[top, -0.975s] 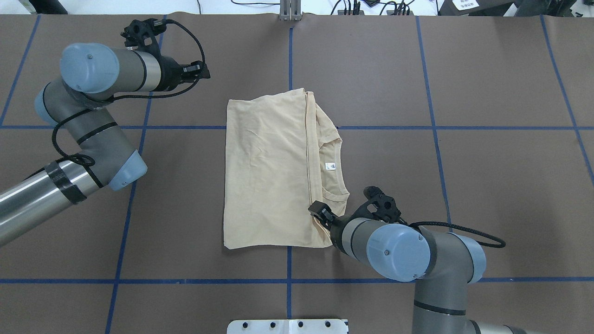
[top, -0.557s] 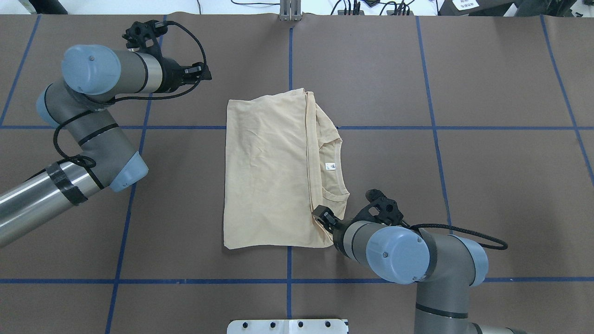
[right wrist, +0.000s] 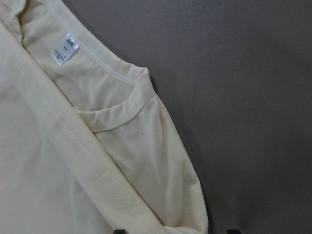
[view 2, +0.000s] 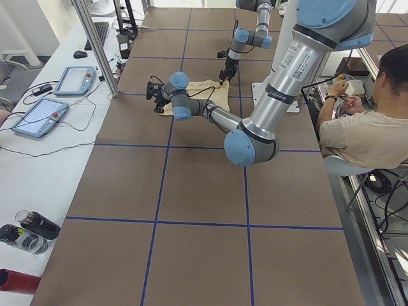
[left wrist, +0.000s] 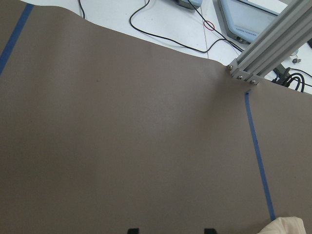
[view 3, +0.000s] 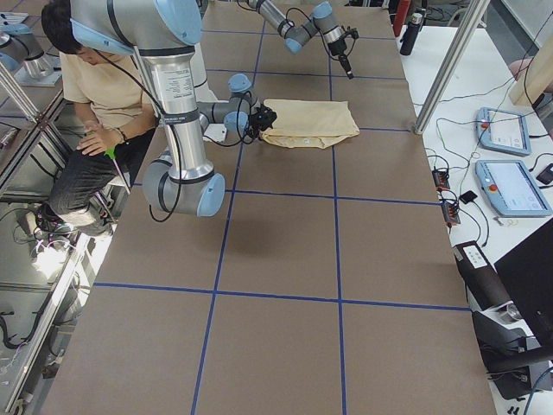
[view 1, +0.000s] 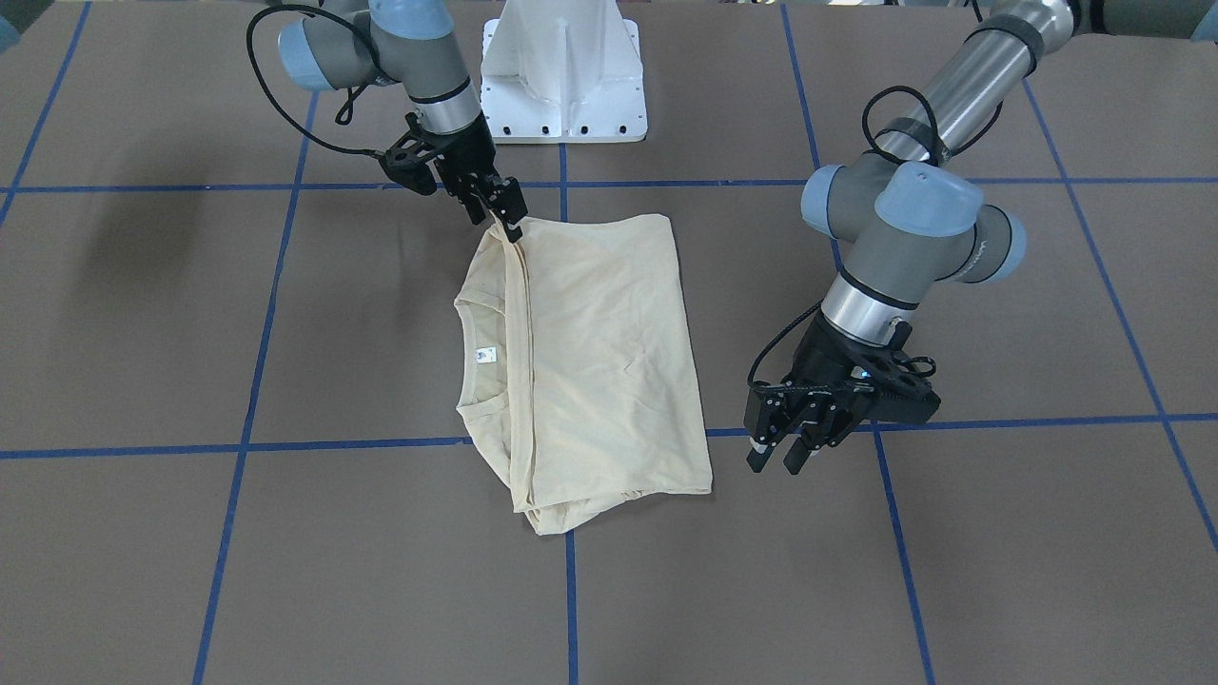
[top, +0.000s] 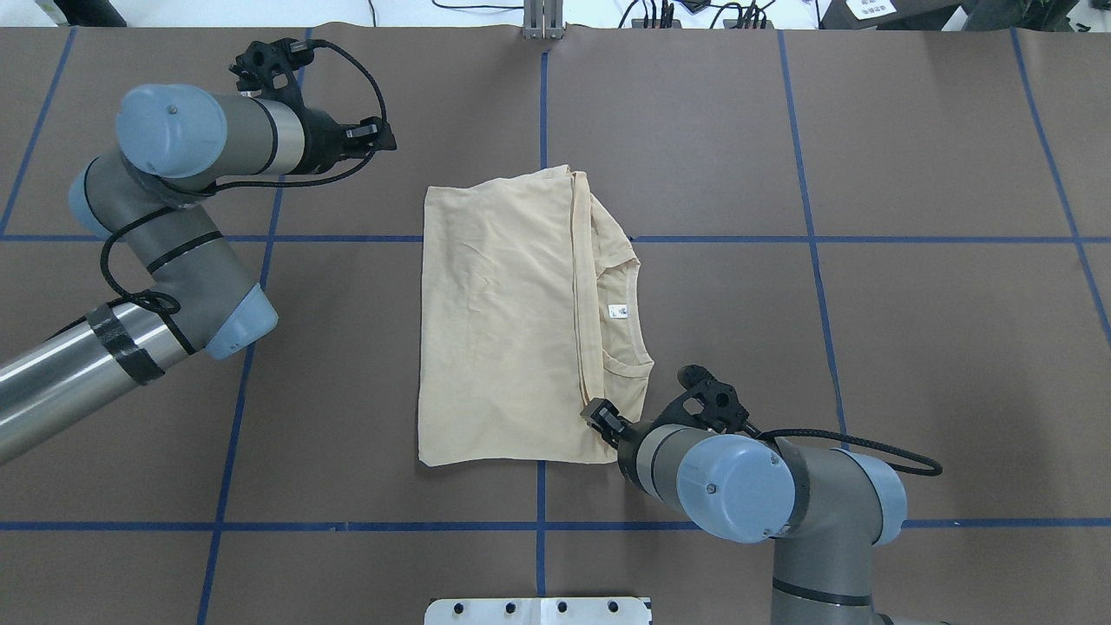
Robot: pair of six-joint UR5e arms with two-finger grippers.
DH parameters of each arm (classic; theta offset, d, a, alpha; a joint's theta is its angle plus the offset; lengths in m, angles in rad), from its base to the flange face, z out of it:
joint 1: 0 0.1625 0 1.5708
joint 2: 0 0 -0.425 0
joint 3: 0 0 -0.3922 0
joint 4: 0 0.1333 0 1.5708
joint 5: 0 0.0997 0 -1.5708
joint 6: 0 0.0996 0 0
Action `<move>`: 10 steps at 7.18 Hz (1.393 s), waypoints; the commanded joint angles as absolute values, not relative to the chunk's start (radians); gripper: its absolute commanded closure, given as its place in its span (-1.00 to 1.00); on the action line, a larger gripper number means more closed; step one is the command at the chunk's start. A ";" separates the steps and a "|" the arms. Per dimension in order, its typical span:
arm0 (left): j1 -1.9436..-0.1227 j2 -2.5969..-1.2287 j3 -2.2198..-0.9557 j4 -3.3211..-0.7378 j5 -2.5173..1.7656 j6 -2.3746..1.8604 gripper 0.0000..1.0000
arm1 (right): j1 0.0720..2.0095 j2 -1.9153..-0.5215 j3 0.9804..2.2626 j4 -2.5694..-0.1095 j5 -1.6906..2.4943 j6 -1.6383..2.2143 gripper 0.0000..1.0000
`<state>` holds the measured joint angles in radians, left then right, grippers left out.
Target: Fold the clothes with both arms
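The cream-yellow shirt [top: 503, 321] lies folded flat mid-table, its collar and white label [top: 617, 311] showing on the right side; the print is hidden. My right gripper [top: 599, 415] is low at the shirt's near right corner [view 1: 512, 231]. In the right wrist view its jaws stand wide apart, with the shoulder fold [right wrist: 161, 195] between them. My left gripper [top: 382, 137] hangs open and empty over bare table, left of the shirt's far edge [view 1: 775, 464]. The left wrist view shows only a shirt corner [left wrist: 287, 226].
The white pedestal base [view 1: 563, 76] stands at the robot's side of the table. An aluminium post [left wrist: 268, 44] rises at the far edge, with cables behind it. A seated person [view 2: 363, 127] is beside the robot. Blue tape lines grid the brown table.
My right gripper has slid a little toward the robot along the shirt's right edge, to the near corner. The left arm and the shirt have barely moved.
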<state>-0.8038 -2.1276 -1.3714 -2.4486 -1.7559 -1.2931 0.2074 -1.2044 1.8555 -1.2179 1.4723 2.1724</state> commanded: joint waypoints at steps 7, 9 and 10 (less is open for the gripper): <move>-0.789 -2.102 -1.449 -2.448 -1.767 -1.379 -0.09 | 0.210 -1.251 1.949 -1.220 1.473 2.218 1.00; -0.666 -1.932 -1.674 -2.450 -1.749 -1.643 -0.09 | 0.180 -1.268 1.965 -1.220 1.473 2.243 1.00; -0.573 -1.833 -1.763 -2.450 -1.639 -1.749 -0.09 | 0.157 -1.305 1.992 -1.218 1.473 2.270 1.00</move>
<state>-0.6701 -1.9449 -1.6449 -2.4496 -1.7283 -1.6081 0.1809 -1.2726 1.9667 -1.2192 1.4726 2.2449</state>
